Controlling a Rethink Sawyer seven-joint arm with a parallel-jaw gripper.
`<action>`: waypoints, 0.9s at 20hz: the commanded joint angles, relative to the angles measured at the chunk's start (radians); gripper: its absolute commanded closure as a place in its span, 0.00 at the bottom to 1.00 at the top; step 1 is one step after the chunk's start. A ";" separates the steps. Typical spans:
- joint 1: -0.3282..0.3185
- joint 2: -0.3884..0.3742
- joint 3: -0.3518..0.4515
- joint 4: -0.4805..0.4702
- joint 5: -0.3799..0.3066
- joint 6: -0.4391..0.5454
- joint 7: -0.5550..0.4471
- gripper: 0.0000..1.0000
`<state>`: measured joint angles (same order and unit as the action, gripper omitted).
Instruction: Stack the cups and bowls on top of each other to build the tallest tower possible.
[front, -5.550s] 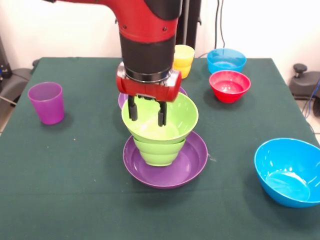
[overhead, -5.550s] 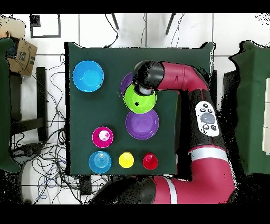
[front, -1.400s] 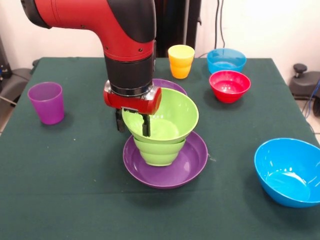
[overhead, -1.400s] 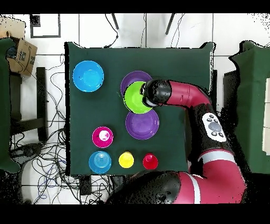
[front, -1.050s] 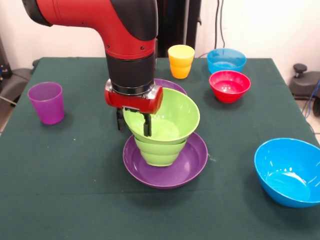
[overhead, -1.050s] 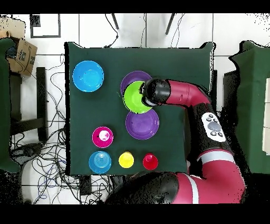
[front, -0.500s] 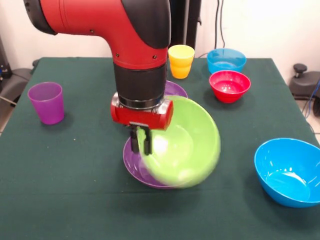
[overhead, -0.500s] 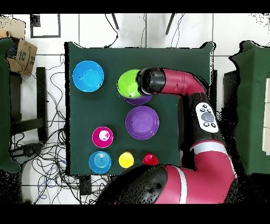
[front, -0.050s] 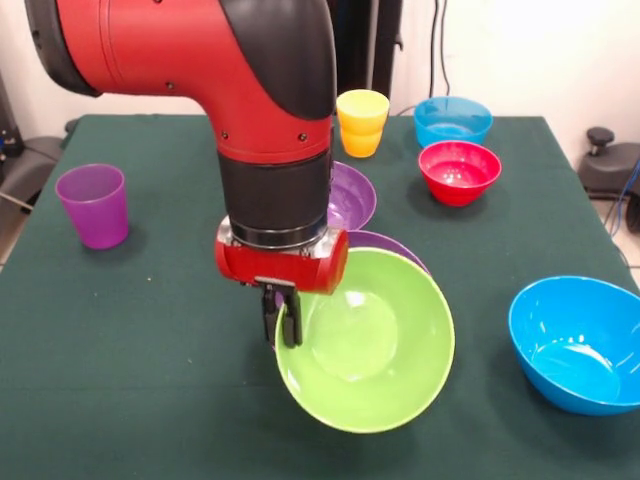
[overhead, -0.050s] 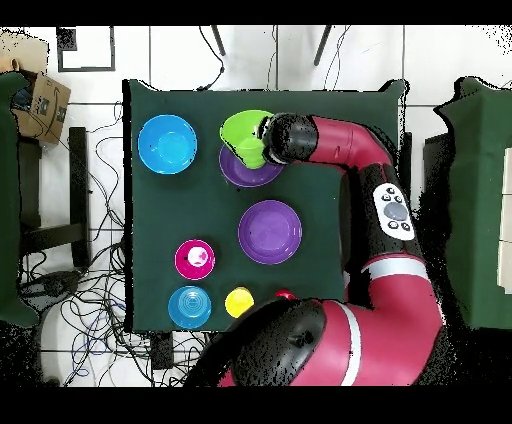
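My gripper (front, -0.050s: 283, 318) is shut on the rim of the large lime green bowl (front, -0.050s: 365, 340), which hangs tipped with its mouth toward the camera. From above, the same bowl (overhead, -0.050s: 243, 134) sits at my gripper (overhead, -0.050s: 264, 141), over a large purple bowl (overhead, -0.050s: 250, 170). In the front view only that purple bowl's far rim (front, -0.050s: 392, 245) shows, and its inside is hidden. A second large purple bowl (front, -0.050s: 350, 195) stands behind the arm. The large blue bowl (front, -0.050s: 578, 343) is at the right. The purple cup (front, -0.050s: 93, 205) stands at the left, the yellow-orange cup (front, -0.050s: 362, 120) at the back.
A small red bowl (front, -0.050s: 459, 170) and a small light blue bowl (front, -0.050s: 452, 120) stand at the back right. From above, a red cup (overhead, -0.050s: 285, 295) peeks out beside the arm. The arm's thick red and black body (front, -0.050s: 270, 120) rises over the table's middle.
The lime green bowl has come off the stack in the purple bowl. It has swung toward the table's near side and tipped its mouth toward the camera, still gripped by the rim.
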<state>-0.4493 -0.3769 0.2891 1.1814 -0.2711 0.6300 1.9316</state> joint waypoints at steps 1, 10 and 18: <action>-0.007 0.048 0.088 -0.034 -0.061 0.025 -0.185 1.00; 0.000 0.049 0.096 -0.057 -0.054 0.041 -0.170 1.00; 0.006 0.047 0.105 -0.088 -0.050 0.102 -0.184 1.00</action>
<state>-0.4567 -0.3543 0.3206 1.1327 -0.2777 0.6304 1.9316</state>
